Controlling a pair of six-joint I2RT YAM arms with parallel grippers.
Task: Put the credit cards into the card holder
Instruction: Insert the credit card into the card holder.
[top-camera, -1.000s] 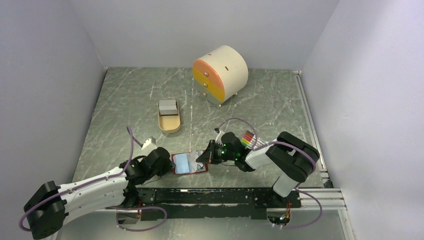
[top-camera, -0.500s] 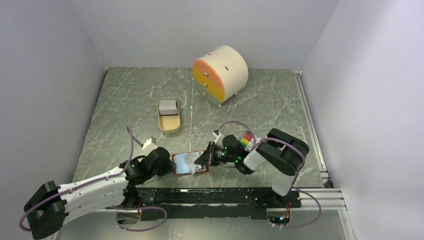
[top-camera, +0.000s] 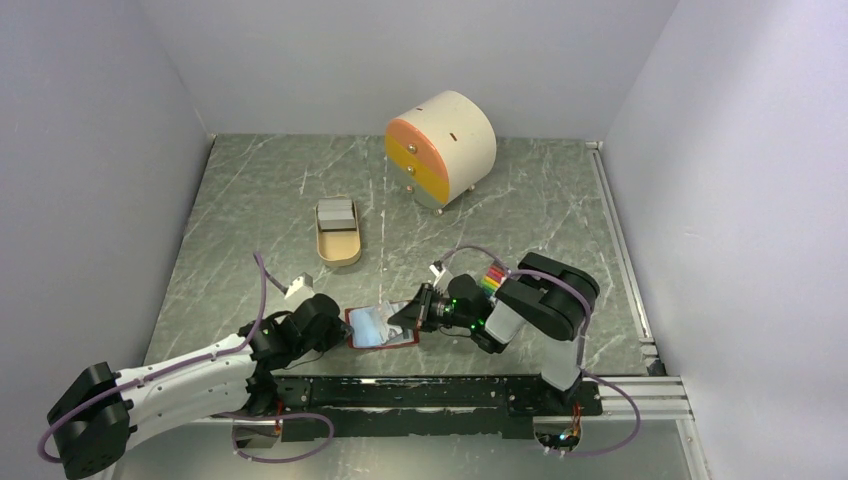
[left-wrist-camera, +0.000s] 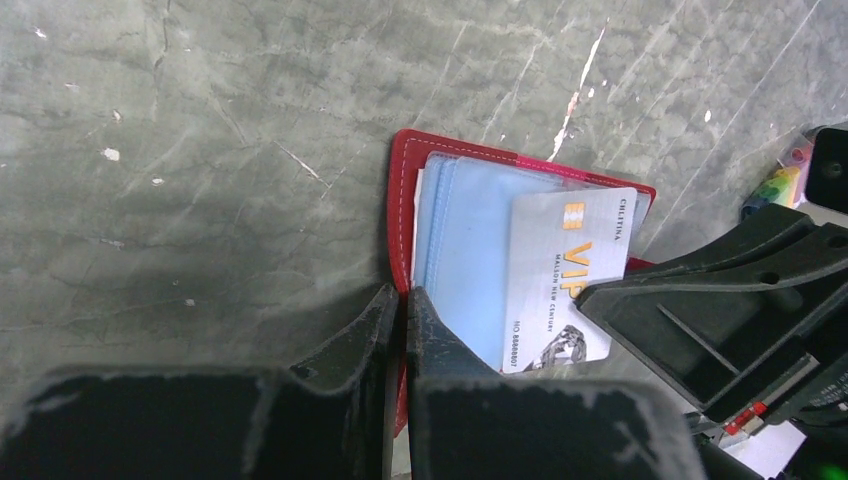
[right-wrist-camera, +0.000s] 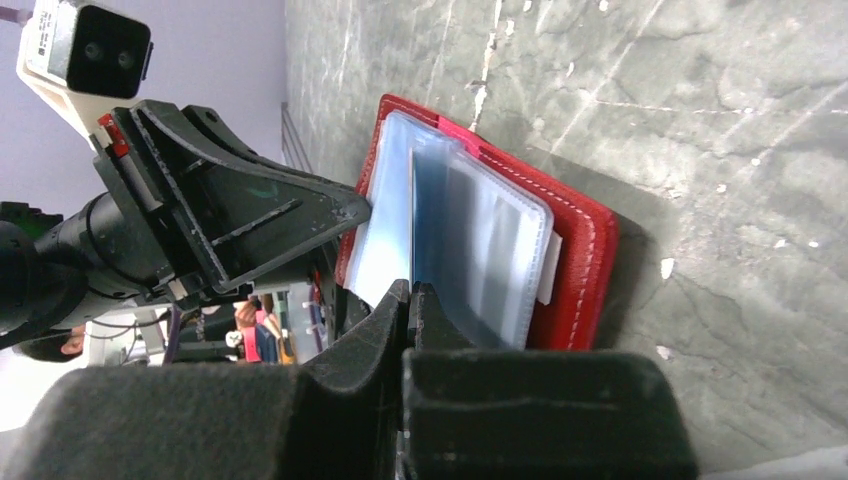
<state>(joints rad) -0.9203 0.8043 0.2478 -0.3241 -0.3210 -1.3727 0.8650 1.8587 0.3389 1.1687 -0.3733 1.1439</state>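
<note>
Clamping the open red holder (left-wrist-camera: 402, 190) by its cover edge, the left gripper (left-wrist-camera: 402, 312) has its jaws nearly together. The right gripper (right-wrist-camera: 410, 300), jaws pressed together, pinches the silver card (left-wrist-camera: 565, 270) lying over the holder's blue pockets, on the table (left-wrist-camera: 200, 150) between both arms.

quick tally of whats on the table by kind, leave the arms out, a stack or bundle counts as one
red folding wallet: 1
silver VIP card: 1
tan oval tray: 1
grey card stack in that tray: 1
cream round drawer chest: 1
rainbow stick bundle: 1
total: 6
</note>
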